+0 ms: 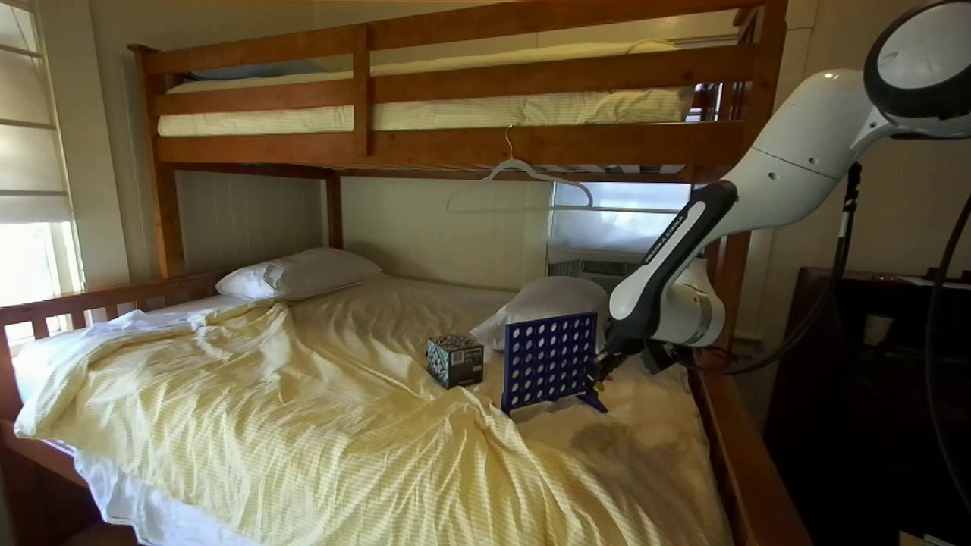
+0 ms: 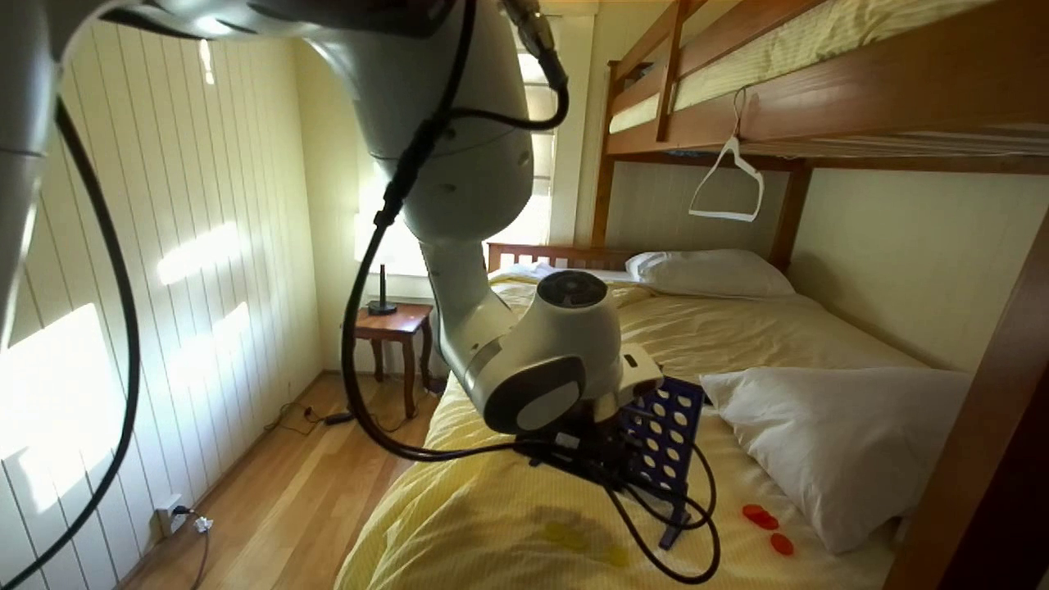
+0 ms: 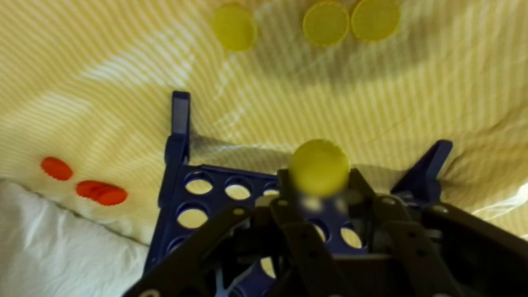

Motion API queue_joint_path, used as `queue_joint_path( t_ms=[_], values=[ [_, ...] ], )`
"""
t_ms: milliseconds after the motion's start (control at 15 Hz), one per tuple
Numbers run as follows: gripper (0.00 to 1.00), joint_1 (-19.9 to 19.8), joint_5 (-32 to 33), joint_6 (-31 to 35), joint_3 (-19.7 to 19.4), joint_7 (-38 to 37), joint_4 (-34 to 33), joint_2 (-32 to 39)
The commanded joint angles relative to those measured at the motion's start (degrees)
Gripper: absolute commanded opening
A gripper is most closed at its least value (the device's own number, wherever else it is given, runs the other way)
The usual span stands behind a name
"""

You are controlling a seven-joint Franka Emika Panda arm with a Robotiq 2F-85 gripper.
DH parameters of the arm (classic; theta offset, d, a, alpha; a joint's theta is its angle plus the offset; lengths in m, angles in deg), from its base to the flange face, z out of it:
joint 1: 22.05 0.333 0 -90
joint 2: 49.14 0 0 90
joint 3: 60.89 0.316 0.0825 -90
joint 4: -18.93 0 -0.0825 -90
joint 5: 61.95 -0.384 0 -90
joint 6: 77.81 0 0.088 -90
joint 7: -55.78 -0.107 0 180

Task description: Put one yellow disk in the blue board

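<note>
Bed [image 1: 265, 425], blue board [image 1: 550, 360] | wrist view: hand [image 3: 319, 179] clamped on yellow disk [image 3: 319, 165] | box [image 1: 455, 361] only in an exterior view

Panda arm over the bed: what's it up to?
The Panda arm has a yellow disk held in its gripper, close to the blue board, which stands upright on the bed. The disk isn't in the board yet. In the wrist view, three more yellow disks and a few red disks lie on the bed.
</note>
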Motion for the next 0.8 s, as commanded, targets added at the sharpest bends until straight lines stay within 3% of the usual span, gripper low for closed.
queue_joint_path(
  t_ms=[0, 200, 267, 333, 400, 467, 600, 667, 733],
  values=[
    [0.09, -1.54, -3.51, 10.12, 2.2, -2.95, 5.26, -4.08],
    [0.09, -1.15, -4.63, 19.75, 2.19, -6.38, 7.18, -5.42],
    [0.09, 6.2, 2.52, 22.31, -6.67, -15.22, 8.42, -6.4],
    [0.09, 7.95, 1.93, 25.44, -8.51, -15.86, 8.59, -6.44],
    [0.09, 4.8, -3.62, 28.37, -4.25, -11.89, 8.09, -5.96],
    [0.09, 6.38, -4.61, 29.89, -5.75, -11.99, 8.24, -6.41],
    [0.09, 5.31, -2.74, 28.77, -5.18, -11.91, 6.57, -4.57],
    [0.34, 5.34, -2.82, 28.99, -5.17, -11.9, 6.51, -4.65],
    [0.34, 5.34, -2.82, 28.98, -5.17, -11.9, 6.47, -4.54]
  ],
)
